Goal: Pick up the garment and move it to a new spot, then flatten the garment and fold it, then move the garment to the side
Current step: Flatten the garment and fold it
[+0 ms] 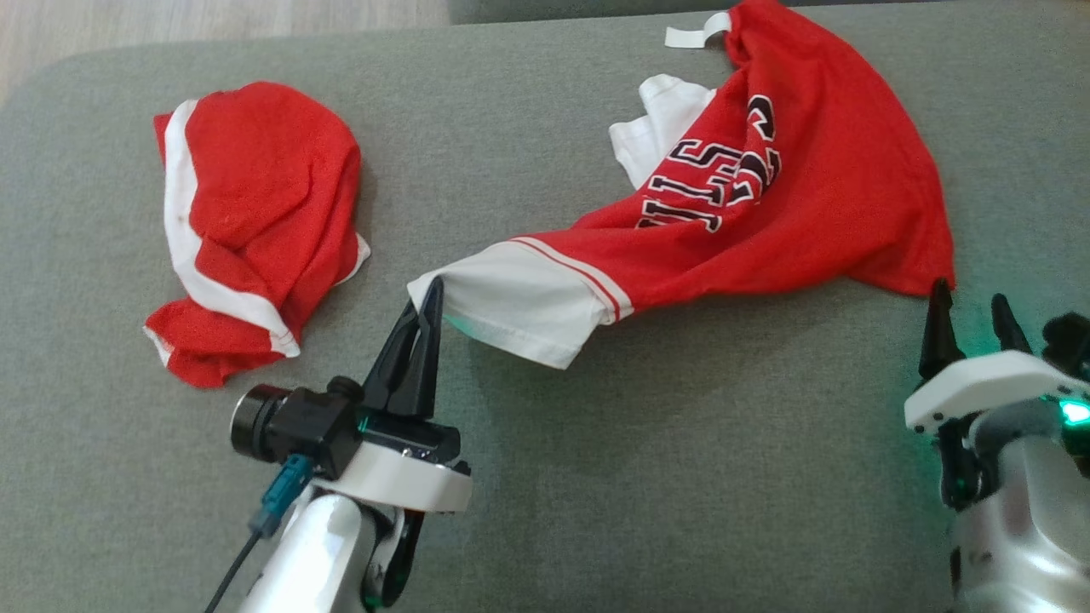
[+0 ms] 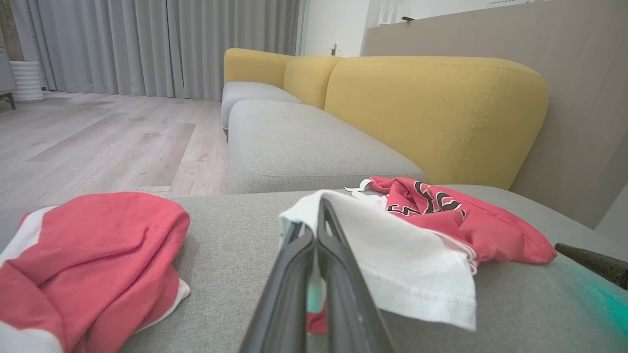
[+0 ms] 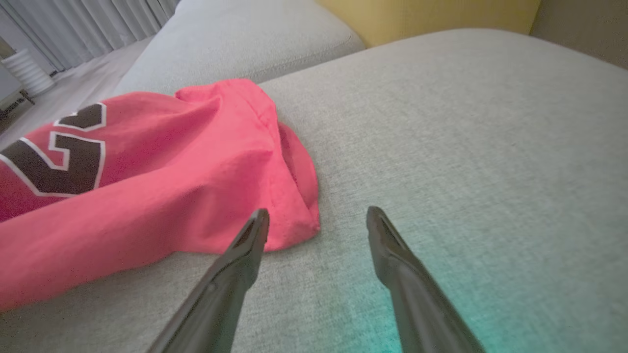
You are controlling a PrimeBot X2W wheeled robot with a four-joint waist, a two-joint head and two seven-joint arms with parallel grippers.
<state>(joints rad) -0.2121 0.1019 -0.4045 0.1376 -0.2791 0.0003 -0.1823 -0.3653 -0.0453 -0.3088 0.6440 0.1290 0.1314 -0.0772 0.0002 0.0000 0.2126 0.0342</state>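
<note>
Soft, limp jersey lies right of the red bundle — left gripper fingers clamp its white sleeve; right gripper fingers spread open by the far hem corner, likely the next hold.

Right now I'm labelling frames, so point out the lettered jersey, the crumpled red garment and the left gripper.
lettered jersey (image 1: pixel 851 196): head view, red body.
crumpled red garment (image 1: pixel 255 162): head view, upper fold.
left gripper (image 1: pixel 435 286): head view, between its shut fingertips.

Garment lettering partly hidden in folds.
</note>
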